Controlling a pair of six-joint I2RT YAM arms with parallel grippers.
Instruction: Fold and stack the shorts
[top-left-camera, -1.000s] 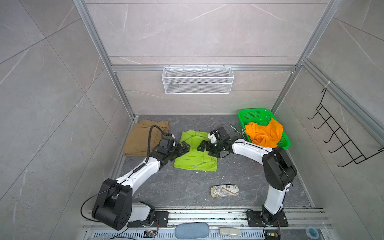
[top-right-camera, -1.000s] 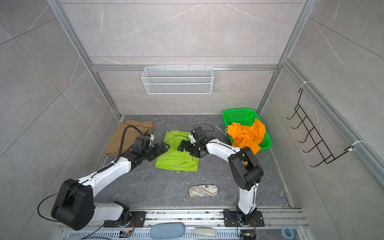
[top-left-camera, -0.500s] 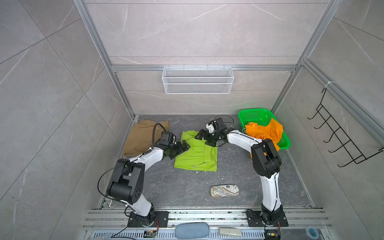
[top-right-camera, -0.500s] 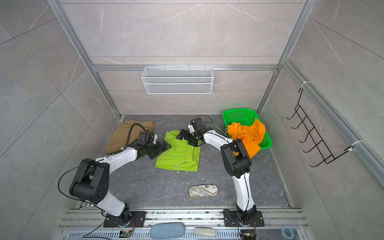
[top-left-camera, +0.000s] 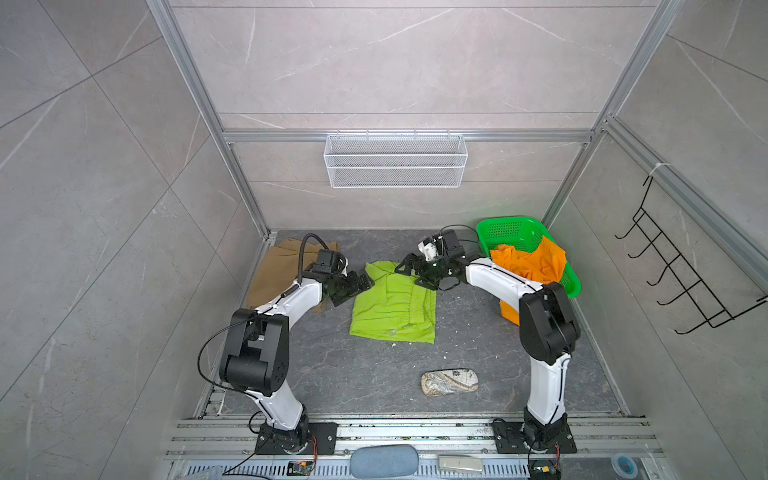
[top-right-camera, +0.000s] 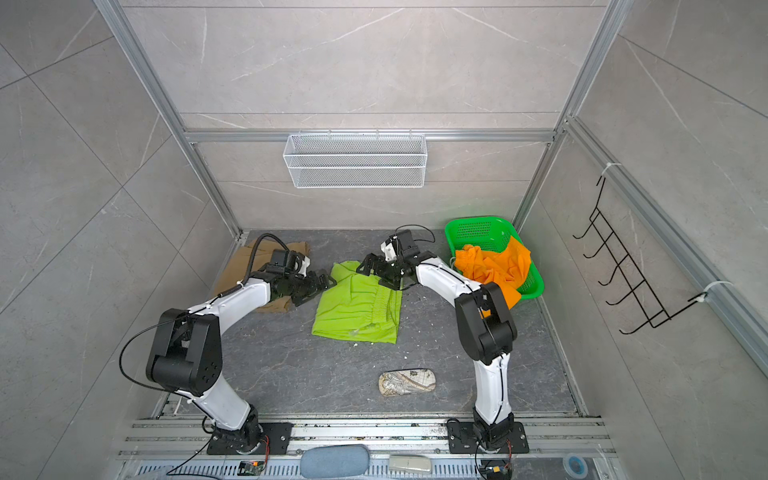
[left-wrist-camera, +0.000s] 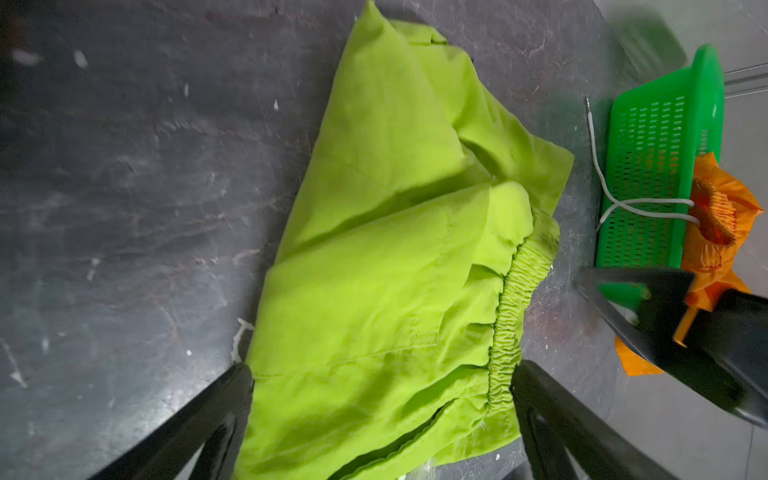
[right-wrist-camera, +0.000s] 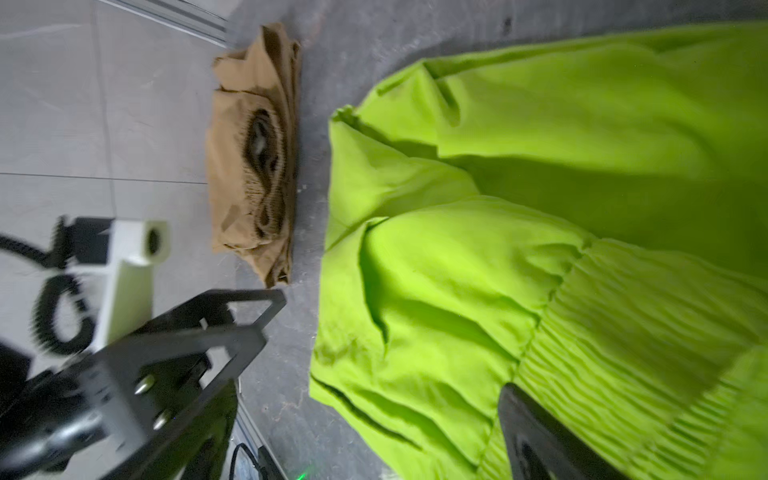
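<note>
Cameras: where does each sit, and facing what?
Top views: high up front, looking down; left arm and right arm flank the lime shorts.
Left wrist: on left arm, facing lime shorts, green basket; own fingers show.
Right wrist: on right arm, facing lime shorts and tan shorts; own finger shows.
All share the lime shorts.

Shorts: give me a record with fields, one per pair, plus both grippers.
Lime green shorts: mid-table, between the grippers
Tan shorts: far left, apart from the lime pair
Orange shorts: bunched in green basket, spilling over its rim
Left gripper: open, at lime pair's left edge
Right gripper: open, at lime pair's far right corner
Stack: none yet
</note>
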